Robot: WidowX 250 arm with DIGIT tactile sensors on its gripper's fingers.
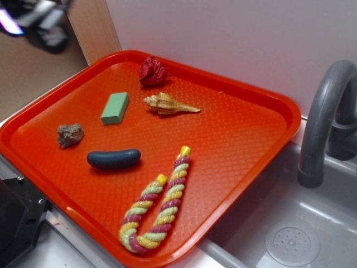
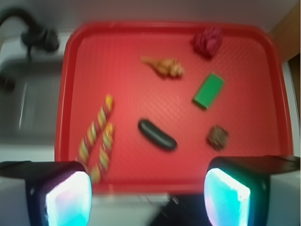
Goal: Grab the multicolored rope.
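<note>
Contents, exterior view, left to right. Pincer (image 2: 148, 195): a blurred shape at the far upper left corner there; in the wrist view its two glowing pads stand wide apart with nothing between them, high above the tray. Orange tray (image 1: 268, 162): raised rim all round, carrying everything listed. Grey stone (image 1: 70, 134): near the left rim. Dark blue sausage piece (image 1: 114, 159): just right of the stone, lying crosswise. Green block (image 1: 115, 108): behind those two. Multicolored rope (image 1: 159, 209): bent into a U at the tray's near edge, bend close to the front rim, both yellow tips pointing away toward the tray's middle; nothing touches it. Red cloth ball (image 1: 153, 71): at the back rim. Spiral shell (image 1: 167, 104): just in front of the ball. Sink (image 1: 290, 234) and grey faucet (image 1: 326, 120): right of the tray.

Handling note: likely best to descend over one straight arm of the rope, pads straddling it across its width, away from the bend where two strands and the rim crowd together.

Clearance: open tray floor lies right of the rope; the sausage piece sits near the shorter arm's tip; the front rim is the closest obstruction.
</note>
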